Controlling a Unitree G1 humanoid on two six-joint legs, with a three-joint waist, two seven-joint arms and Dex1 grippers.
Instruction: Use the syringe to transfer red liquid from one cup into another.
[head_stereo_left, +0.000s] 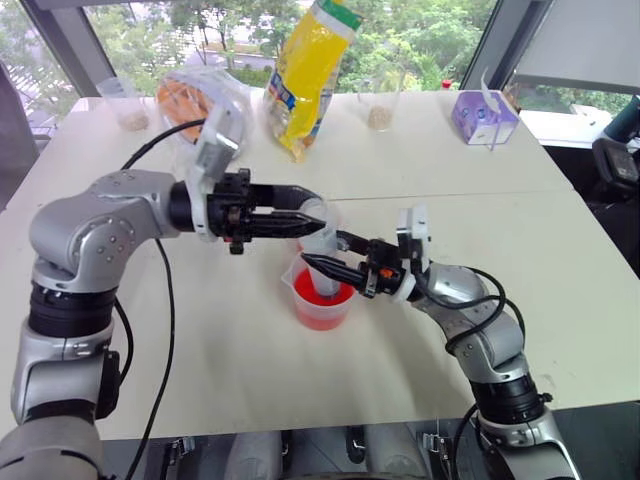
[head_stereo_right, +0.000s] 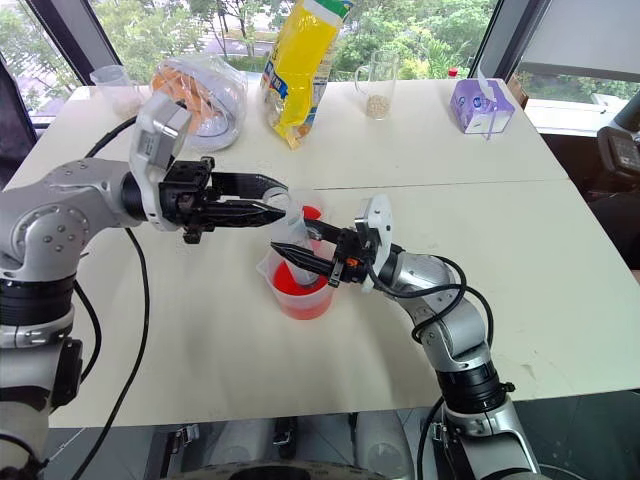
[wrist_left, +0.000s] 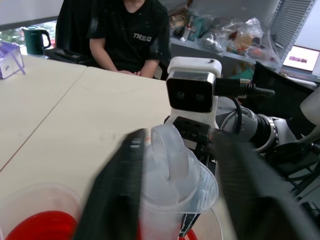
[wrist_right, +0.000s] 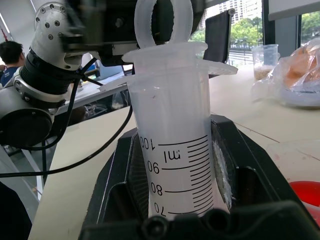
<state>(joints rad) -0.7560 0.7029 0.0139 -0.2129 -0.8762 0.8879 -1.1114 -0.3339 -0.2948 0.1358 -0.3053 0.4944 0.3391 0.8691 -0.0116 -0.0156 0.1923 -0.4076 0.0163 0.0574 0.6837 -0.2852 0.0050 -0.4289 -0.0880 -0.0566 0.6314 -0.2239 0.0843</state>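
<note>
Syringe (wrist_right: 177, 145) stands upright over the spouted beaker (head_stereo_left: 322, 300) of red liquid (head_stereo_left: 325, 305), its barrel clamped between the right gripper's (head_stereo_left: 322, 263) fingers. The left gripper's (head_stereo_left: 305, 222) fingers flank the plunger ring at its top; whether they touch it is unclear. The smaller cup (head_stereo_right: 311, 215) sits just behind.

White counter (head_stereo_left: 450, 180) of two slabs, seam running across the middle. Big windows (head_stereo_left: 420, 40) behind, dark frames, green trees and daylight outside. Black chair (head_stereo_left: 615, 165) off the right edge. In the left wrist view: cluttered shelf (wrist_left: 225, 37), lit laptop (wrist_left: 301, 59), seated person (wrist_left: 131, 35) in black.
</note>
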